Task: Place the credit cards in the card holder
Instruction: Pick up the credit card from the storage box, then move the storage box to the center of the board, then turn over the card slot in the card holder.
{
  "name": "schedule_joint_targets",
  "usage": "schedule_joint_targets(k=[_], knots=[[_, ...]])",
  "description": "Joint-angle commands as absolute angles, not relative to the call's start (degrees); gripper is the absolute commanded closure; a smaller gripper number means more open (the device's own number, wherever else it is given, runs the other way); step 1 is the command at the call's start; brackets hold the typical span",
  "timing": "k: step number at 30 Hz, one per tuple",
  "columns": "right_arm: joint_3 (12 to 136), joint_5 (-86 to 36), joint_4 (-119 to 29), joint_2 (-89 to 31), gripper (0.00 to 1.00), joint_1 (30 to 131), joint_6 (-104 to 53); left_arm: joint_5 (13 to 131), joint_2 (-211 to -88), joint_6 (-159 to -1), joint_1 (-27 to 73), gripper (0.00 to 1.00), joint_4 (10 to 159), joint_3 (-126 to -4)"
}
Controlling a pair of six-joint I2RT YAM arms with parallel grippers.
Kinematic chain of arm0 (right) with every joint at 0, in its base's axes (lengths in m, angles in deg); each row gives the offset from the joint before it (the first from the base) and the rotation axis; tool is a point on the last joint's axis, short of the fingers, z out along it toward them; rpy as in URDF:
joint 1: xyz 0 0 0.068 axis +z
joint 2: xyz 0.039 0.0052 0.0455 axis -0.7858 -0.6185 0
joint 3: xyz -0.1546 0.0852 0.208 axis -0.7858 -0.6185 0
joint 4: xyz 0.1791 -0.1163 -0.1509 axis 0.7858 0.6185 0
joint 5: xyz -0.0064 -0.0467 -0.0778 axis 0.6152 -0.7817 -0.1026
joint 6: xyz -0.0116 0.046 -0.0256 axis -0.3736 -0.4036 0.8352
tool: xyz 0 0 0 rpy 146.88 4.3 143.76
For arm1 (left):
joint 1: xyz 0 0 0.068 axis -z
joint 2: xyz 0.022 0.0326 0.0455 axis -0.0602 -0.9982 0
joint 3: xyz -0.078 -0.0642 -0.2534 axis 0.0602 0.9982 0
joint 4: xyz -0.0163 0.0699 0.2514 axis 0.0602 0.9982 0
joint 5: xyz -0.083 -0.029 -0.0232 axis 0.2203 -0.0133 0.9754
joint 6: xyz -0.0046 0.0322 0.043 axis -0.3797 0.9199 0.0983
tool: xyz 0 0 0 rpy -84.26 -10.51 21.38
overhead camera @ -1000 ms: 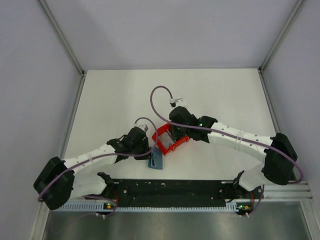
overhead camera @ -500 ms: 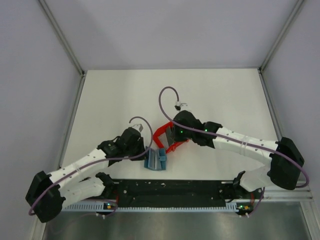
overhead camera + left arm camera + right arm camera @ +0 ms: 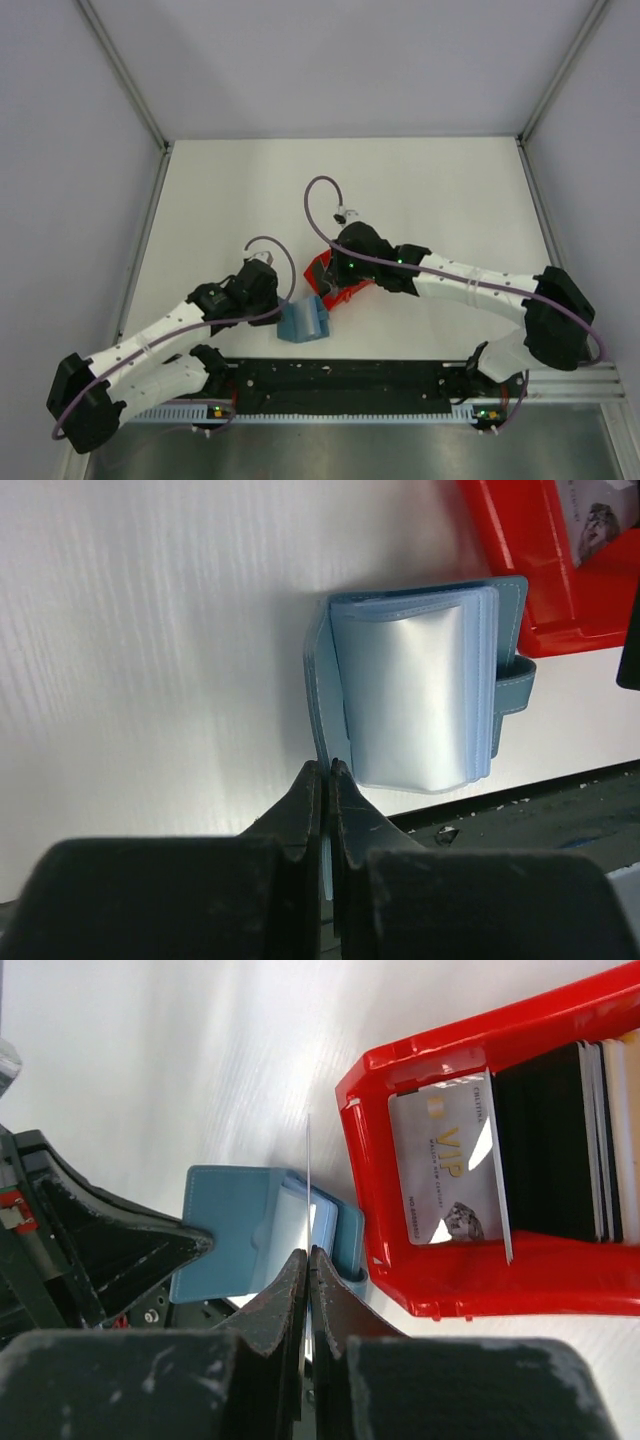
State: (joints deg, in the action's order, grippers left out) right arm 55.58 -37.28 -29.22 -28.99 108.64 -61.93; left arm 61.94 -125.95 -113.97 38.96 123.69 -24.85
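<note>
The card holder [image 3: 410,695], a teal wallet, lies open on the white table with its clear sleeves fanned up. My left gripper [image 3: 327,768] is shut on the edge of its teal cover. In the top view the card holder [image 3: 303,321] sits just right of the left gripper [image 3: 278,306]. My right gripper [image 3: 308,1252] is shut on one credit card [image 3: 308,1180], seen edge-on as a thin pale line above the open card holder [image 3: 225,1230]. More credit cards stand in the red tray: a whitish VIP card [image 3: 445,1170] and black ones [image 3: 545,1145].
The red open-topped tray [image 3: 450,1295] lies on the table right beside the wallet, also seen as the red tray [image 3: 320,268] under the right arm. The black base rail [image 3: 340,380] runs along the near table edge, close to the wallet. White walls enclose the table.
The left arm has risen a little and moved left, pulling the wallet's cover so it spread from a narrow upright shape to open. The right gripper has shifted with its card from the tray toward the wallet.
</note>
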Motion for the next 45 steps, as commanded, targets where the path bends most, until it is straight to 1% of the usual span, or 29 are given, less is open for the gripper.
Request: schedule_joint_targets(k=[1,7,13,21,29,35,39,41,45], knots=[[60.98,-35.10,-31.50,-33.42,1.00,109.63,-59.10,57.49,-124.18,-116.41,39.18,1.00,127.56,-25.60],[67.31,-35.89,-30.45,-39.57,1.00,109.63,-55.49,55.12,-121.72,-118.96,39.09,1.00,129.94,-25.07],[70.65,-35.45,-30.36,-46.25,1.00,109.54,-54.43,54.41,-121.10,-119.67,39.09,1.00,130.38,-24.99],[69.52,-39.67,-29.48,-49.42,1.00,106.65,-52.85,56.25,-121.71,-117.91,39.09,1.00,126.96,-24.02],[60.47,-40.90,-29.48,-42.84,1.00,100.85,-51.97,59.68,-122.59,-117.38,39.09,1.00,120.19,-21.56],[55.37,-41.34,-29.48,-36.96,1.00,98.91,-51.53,62.05,-126.98,-116.59,39.09,1.00,114.56,-21.47],[53.18,-37.57,-29.83,-31.95,1.00,98.91,-53.98,61.36,-129.53,-117.56,39.09,1.00,113.59,-21.65],[50.98,-33.71,-31.67,-28.97,1.00,99.25,-56.88,60.39,-129.89,-118.43,39.09,1.00,113.50,-21.21],[46.93,-30.27,-37.12,-24.29,1.00,101.63,-62.77,60.21,-129.80,-119.41,39.09,1.00,112.72,-19.89]])
